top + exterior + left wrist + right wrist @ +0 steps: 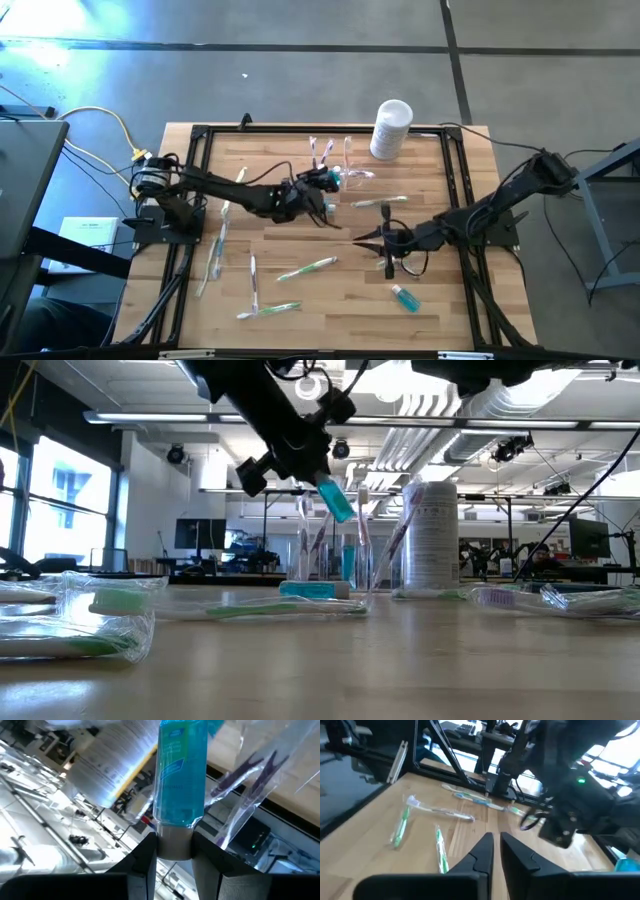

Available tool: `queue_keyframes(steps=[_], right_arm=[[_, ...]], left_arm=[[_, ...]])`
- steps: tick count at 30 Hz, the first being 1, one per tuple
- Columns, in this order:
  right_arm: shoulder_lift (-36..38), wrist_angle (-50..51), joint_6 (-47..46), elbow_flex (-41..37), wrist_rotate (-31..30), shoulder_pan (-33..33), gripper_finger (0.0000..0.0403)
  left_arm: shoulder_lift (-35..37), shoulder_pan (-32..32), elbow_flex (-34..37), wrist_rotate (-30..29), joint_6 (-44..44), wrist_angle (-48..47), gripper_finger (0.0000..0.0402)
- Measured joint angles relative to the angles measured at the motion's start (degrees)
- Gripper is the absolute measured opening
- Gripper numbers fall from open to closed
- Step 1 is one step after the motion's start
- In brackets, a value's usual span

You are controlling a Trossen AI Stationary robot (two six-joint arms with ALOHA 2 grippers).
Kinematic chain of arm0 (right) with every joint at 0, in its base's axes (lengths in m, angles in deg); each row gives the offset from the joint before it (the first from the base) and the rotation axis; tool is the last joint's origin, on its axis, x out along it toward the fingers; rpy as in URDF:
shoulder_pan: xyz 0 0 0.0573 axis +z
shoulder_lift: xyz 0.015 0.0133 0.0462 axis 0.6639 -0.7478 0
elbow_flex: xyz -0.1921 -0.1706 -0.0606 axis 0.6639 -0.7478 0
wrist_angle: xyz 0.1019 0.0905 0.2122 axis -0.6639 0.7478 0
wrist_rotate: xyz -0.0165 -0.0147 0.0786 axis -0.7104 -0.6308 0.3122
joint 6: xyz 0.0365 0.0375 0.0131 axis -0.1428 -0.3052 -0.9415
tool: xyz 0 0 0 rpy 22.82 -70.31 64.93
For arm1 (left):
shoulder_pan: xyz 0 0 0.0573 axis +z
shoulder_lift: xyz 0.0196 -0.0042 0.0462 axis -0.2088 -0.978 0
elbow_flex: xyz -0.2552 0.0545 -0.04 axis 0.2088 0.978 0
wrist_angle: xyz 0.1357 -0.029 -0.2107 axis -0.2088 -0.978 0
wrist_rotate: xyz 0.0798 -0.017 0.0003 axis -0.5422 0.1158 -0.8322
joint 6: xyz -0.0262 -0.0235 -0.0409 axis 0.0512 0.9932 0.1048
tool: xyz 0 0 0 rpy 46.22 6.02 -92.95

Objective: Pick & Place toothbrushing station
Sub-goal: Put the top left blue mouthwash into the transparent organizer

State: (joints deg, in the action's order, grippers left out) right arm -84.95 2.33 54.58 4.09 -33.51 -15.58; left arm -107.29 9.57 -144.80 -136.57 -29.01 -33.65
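The toothbrushing station [350, 165] is a clear holder standing at the table's far middle, with purple toothbrushes [322, 150] upright in it; it also shows in the low view [340, 555]. My left gripper [318, 182] hangs just beside and above the toothbrushing station, shut on a small blue bottle [335, 498]. My right gripper [385, 240] hovers over the table's right middle, its fingers [485, 845] together with nothing between them. My left gripper pinches the blue bottle's grey cap end [175, 842] between its two fingers. The bottle's blue body [181, 770] sticks out past the fingertips. It is lifted clear of the table and hangs tilted, cap uppermost, over the toothbrushing station.
A white cylindrical container [391, 128] stands at the far right of the toothbrushing station. Several wrapped toothbrushes [308, 267] lie scattered over the near and left table. A second blue bottle [405, 297] lies near the front right. A black frame [200, 135] edges the table.
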Motion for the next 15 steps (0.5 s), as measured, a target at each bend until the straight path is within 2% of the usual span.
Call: queue_keyframes(steps=[6,15], right_arm=[[-0.02,0.82,1.35,0.0,-6.02,3.28,0.0008],[-0.02,1.42,2.23,0.0,-9.18,4.93,0.0008]], left_arm=[[-0.95,3.34,0.01,1.99,-4.27,1.87,0.0082],[-0.85,3.61,-0.02,4.51,-5.36,1.4,0.0082]])
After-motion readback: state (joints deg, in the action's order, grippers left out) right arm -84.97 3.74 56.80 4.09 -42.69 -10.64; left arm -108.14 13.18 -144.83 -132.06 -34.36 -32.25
